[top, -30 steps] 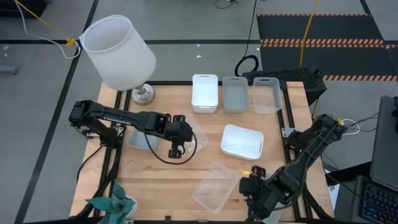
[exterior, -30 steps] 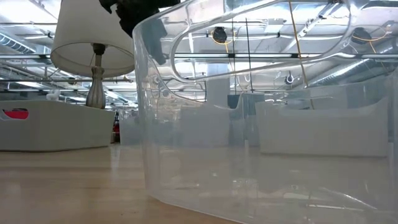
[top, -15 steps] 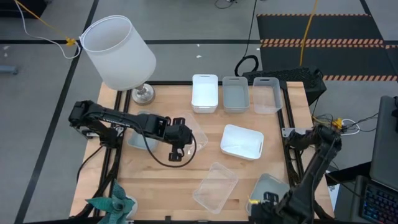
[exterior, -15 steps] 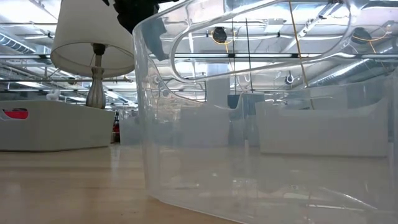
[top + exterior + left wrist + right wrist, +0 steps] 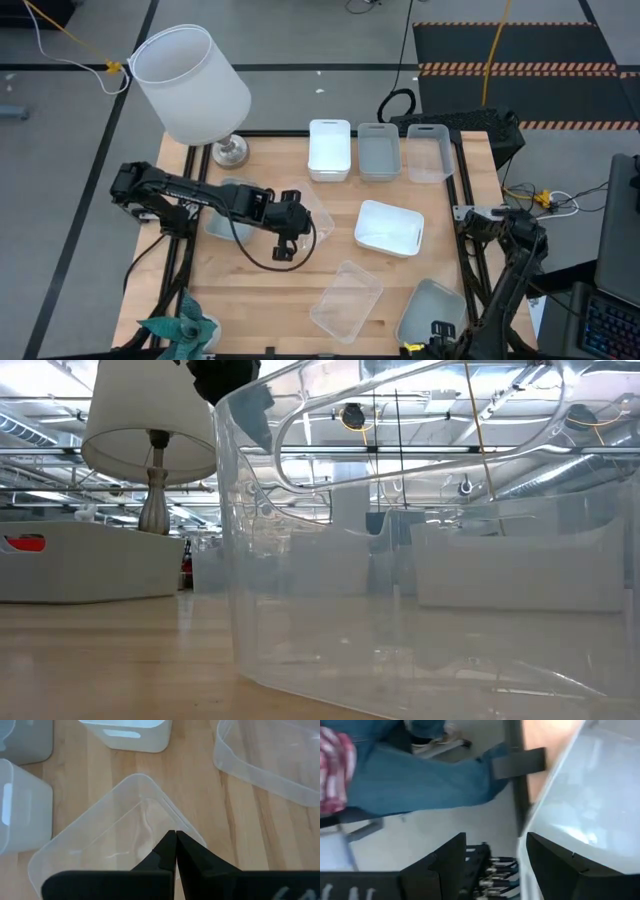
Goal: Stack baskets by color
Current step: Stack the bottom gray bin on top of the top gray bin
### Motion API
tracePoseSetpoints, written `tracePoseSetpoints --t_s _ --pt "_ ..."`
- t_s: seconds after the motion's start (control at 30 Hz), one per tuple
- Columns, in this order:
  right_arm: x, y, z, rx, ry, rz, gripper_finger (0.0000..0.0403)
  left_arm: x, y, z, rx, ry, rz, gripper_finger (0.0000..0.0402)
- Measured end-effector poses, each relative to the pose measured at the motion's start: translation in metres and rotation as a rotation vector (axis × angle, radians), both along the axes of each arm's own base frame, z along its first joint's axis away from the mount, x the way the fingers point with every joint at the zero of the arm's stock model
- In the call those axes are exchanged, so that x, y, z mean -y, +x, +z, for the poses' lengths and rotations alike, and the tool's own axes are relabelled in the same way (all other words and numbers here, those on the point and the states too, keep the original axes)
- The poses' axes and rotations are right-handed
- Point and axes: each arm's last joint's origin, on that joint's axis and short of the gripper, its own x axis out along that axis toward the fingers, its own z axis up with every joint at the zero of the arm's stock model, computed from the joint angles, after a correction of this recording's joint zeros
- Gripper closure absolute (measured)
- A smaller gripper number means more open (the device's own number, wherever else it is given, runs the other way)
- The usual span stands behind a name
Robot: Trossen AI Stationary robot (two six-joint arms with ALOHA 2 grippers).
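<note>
My left gripper (image 5: 285,240) (image 5: 175,836) is shut and hangs over the near corner of a clear basket (image 5: 110,840) (image 5: 312,215) that rests on the table. My right gripper (image 5: 432,338) (image 5: 492,845) is open at the near right corner. One finger is over the inside of a grey basket (image 5: 432,305) (image 5: 590,795) and the other is outside its wall, past the table's edge. A white basket (image 5: 388,227) and a second clear basket (image 5: 347,300) (image 5: 400,560) lie mid-table. At the far edge a white (image 5: 329,150), a grey (image 5: 379,150) and a clear basket (image 5: 428,152) stand in a row.
A lamp with a big white shade (image 5: 190,80) (image 5: 150,430) stands at the far left corner. Another pale basket (image 5: 225,220) lies under my left arm. A person's leg in blue trousers (image 5: 420,775) shows just beyond the table's near edge.
My right gripper has swung from beside the front clear basket toward the table's near edge and a little to the right, sinking and tipping further down. The grey basket that it covered now shows.
</note>
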Motion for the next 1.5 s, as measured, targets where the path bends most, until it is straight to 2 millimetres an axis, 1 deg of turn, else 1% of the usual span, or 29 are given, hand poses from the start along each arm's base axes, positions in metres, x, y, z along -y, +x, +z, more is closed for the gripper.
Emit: tracePoseSetpoints --t_s 0.23,0.47,0.67,1.07,1.17,1.3,1.5 --pt "-0.002 0.002 -0.013 -0.029 -0.053 -0.001 0.0202 -0.009 0.002 0.001 0.011 0.030 -0.021 0.0387" --pt "-0.002 -0.001 -0.013 -0.044 -0.062 -0.037 0.0209 -0.021 0.006 0.002 0.041 0.045 -0.008 0.0387" --pt "0.000 -0.006 -0.019 -0.059 -0.088 -0.033 0.0248 -0.025 0.007 0.003 0.045 0.035 0.018 0.0387" --pt "0.003 -0.008 -0.038 -0.060 -0.095 -0.008 0.0320 -0.020 0.006 0.003 0.046 0.026 0.018 0.0387" --pt "0.003 -0.008 -0.039 -0.061 -0.095 -0.007 0.0346 -0.020 0.006 0.003 0.046 0.025 0.018 0.0387" --pt "0.003 -0.010 -0.038 -0.122 -0.071 0.007 0.0390 -0.020 0.006 0.003 0.046 0.025 0.018 0.0387" --pt "0.005 -0.011 -0.034 -0.161 -0.051 -0.026 0.0395 -0.020 0.006 0.003 0.046 0.025 0.018 0.0387"
